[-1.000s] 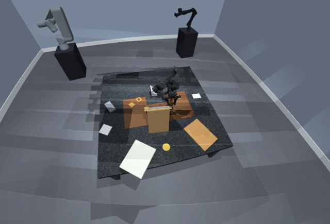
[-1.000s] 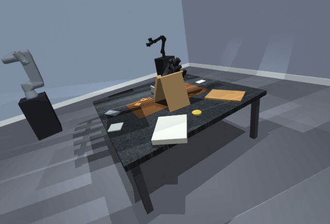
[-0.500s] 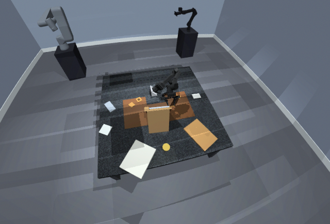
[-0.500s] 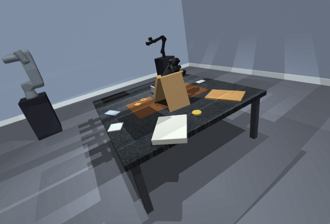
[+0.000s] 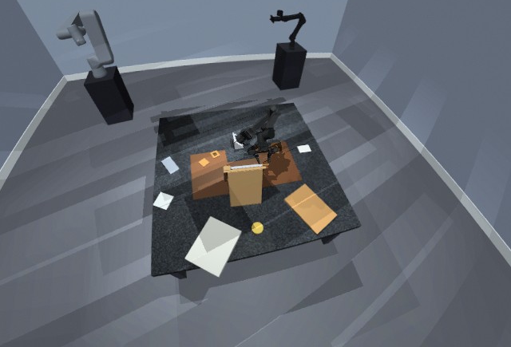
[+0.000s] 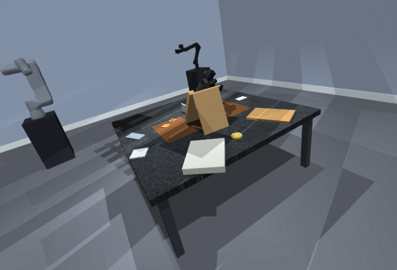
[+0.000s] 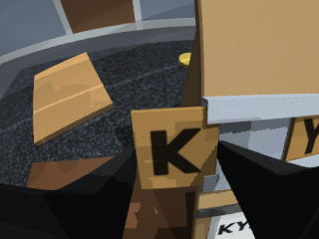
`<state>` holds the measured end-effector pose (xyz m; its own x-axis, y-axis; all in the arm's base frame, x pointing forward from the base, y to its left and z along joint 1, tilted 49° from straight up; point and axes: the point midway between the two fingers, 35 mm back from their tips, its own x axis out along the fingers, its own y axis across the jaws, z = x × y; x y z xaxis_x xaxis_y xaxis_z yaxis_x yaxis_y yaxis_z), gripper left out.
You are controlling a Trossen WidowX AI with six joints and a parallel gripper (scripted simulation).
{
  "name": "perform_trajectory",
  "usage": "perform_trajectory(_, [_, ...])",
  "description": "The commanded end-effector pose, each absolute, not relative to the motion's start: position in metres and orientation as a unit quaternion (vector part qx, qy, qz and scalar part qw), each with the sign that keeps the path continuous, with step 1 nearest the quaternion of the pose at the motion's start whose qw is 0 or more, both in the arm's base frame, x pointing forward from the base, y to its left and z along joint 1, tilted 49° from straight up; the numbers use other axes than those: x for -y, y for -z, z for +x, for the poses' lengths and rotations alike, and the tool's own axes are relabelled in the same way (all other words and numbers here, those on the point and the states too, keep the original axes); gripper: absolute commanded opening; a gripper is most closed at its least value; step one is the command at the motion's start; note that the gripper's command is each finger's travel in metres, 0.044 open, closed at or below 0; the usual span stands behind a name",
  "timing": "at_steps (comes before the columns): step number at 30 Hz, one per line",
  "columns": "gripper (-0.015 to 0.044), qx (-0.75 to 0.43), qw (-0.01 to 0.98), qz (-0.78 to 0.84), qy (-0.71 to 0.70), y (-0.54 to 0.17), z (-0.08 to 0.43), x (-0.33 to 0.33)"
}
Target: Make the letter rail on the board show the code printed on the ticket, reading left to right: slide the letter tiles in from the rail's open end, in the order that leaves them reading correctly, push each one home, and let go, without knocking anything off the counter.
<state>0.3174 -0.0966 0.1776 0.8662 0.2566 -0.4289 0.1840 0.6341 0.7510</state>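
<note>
My gripper [image 5: 263, 159] [image 7: 177, 150] is shut on the K tile [image 7: 174, 166], upright and readable in the wrist view. The tile's right edge overlaps the left end of the pale rail [image 7: 249, 107] [image 5: 246, 167] on the tilted board [image 5: 245, 188] [image 6: 211, 110] [image 7: 259, 50]. A Y tile [image 7: 313, 136] sits in the rail farther right, with a gap between it and the K tile. The ticket [image 7: 224, 234] below shows "KY"; its remainder is hidden by my right finger. Two orange tiles [image 5: 204, 162] [image 5: 215, 154] lie on the left of the brown mat; their letters are unreadable. The board hides my fingertips in the exterior view.
An orange slab [image 5: 310, 208] [image 6: 270, 115] [image 7: 70, 102], a yellow disc [image 5: 257, 227] [image 6: 236, 136] [image 7: 185, 59] and a thick white block [image 5: 214, 248] [image 6: 205, 154] lie beyond the board. Pale cards [image 5: 169, 165] [image 5: 163, 200] [image 5: 304, 148] lie at the sides.
</note>
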Motion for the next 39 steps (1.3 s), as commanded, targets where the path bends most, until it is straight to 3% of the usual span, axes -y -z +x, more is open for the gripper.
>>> perform_trajectory(1, [0.0000, -0.258, 0.867, 0.426, -0.024, -0.175, 0.317, 0.097])
perform_trajectory(39, [0.0000, -0.258, 0.867, 0.426, -0.023, -0.161, 0.314, 0.110])
